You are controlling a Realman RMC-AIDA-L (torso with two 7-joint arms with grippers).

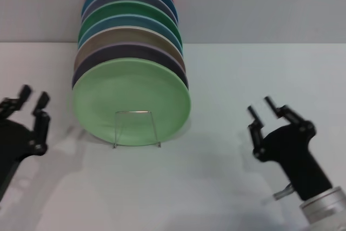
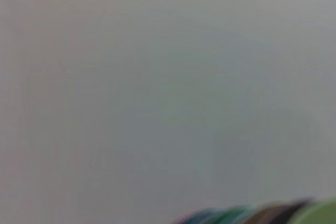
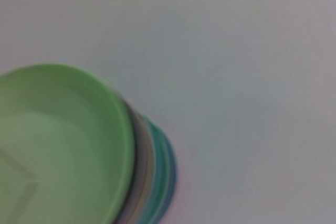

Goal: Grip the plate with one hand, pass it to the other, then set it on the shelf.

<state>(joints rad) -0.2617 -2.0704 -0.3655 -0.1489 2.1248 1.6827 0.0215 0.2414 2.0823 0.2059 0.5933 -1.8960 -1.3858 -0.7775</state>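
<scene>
Plate: the light mint-green plate stands on edge, face toward the robot, at the front of a row of upright plates; in the right wrist view it fills the lower corner, its rim in front of the others
Shelf: the thin silver wire rack stands in front of the plate's lower part, its squared front loop upright against the plate's face and much narrower than the plate
Other plates: a stack of coloured plates leans behind the mint one, in dark purple, tan, blue, darker green, lilac, teal and red toward the back; their rims show as a blurred band in the left wrist view
Left gripper: the black left gripper hangs at the left edge of the head view, well apart from the plate, fingers pointing up and slightly open, holding nothing
Right gripper: the black right gripper sits low on the right, fingers pointing up and toward the plates, parted with a clear gap, holding nothing; its silver wrist runs off the lower right corner
Table: the white tabletop lies bare between each gripper and the rack, with open room on both sides of the plates
Wall: a plain pale wall rises behind the row
Writing: no lettering can be made out on anything
</scene>
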